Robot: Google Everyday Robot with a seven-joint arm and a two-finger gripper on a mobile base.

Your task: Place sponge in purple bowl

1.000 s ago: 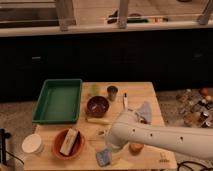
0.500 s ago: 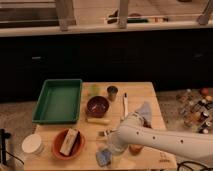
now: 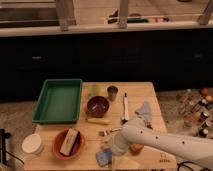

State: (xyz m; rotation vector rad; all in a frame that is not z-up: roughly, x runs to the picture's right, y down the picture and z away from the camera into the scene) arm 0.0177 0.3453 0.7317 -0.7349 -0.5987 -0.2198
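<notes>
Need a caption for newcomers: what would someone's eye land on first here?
The white robot arm extends from the lower right, its gripper low at the front edge of the wooden table, by a small blue object, possibly the sponge. Next, the big green tray fills the table's left side, with the purple bowl at centre.

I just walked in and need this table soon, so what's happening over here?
A white robot arm reaches in from the right over the wooden table. Its pincer is low near the front edge, right at a bluish sponge that looks to be lying on the table. The purple bowl it is meant for sits mid-table beside a green tray, with no sponge in it yet.
</notes>
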